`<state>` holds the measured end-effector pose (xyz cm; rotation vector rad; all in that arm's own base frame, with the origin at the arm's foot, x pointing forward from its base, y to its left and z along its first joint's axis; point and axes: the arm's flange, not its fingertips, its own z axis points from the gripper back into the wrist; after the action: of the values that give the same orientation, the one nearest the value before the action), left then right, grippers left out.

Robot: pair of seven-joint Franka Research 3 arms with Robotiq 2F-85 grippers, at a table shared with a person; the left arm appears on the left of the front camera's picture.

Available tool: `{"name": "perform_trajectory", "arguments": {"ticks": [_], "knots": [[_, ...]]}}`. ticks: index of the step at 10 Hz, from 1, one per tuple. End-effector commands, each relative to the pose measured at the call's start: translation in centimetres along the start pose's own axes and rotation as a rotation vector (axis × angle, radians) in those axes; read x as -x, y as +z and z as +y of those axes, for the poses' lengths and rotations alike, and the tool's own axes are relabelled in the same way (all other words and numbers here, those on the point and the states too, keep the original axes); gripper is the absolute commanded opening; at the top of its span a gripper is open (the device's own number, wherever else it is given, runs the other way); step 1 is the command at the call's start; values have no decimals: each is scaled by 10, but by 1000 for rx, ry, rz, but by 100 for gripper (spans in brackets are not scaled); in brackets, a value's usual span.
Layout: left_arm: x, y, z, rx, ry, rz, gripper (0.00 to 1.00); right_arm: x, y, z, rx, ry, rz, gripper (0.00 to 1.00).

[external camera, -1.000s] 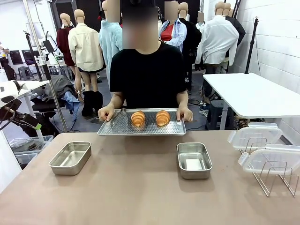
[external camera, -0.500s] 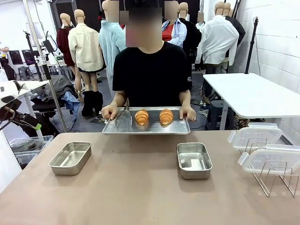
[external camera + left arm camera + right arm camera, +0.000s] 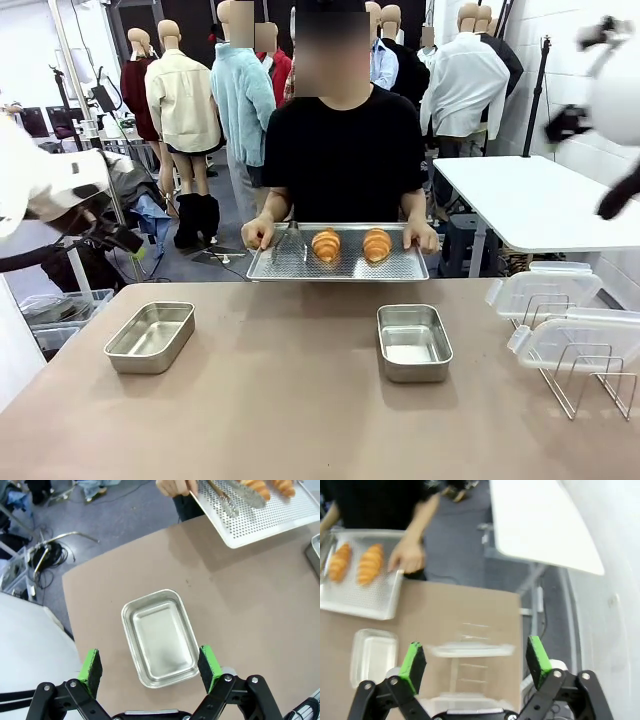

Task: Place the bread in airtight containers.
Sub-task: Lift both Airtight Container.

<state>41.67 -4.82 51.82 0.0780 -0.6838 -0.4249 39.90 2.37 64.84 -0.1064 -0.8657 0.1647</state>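
Two tins lie well apart on the table: the left tin near the left edge, the right tin right of the middle. A wire rack bearing two lids stands at the right edge. Behind them, at the far edge, a person holds a perforated tray, with tongs at its left and two croissants side by side to their right.

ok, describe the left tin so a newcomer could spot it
Start from the brown table, on the robot's left half. The tin is a small empty rectangular steel box with rounded corners, standing alone near the left edge. Its twin sits right of centre, close to the clear lids on the wire rack; this one is far from them.
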Motion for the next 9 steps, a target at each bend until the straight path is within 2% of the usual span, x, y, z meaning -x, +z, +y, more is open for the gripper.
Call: {"name": "perform_trajectory", "arguments": {"ticks": [1,2,4,7,8,9], "knots": [[-13,2,1,-88,56,162,100,-17,-27,47,-124,57,150,100],[-15,-4,0,-134,88,197,100,-15,-45,77,-133,44,258,100],[-7,-32,8,-63,113,299,100,23,-83,127,-152,68,482,100],[25,-80,27,-12,230,377,100,85,-112,146,-116,28,584,100],[31,-90,32,-13,274,398,100,94,-114,142,-78,16,562,100],[27,-72,22,-32,163,372,100,77,-119,143,-129,64,577,100]]}}
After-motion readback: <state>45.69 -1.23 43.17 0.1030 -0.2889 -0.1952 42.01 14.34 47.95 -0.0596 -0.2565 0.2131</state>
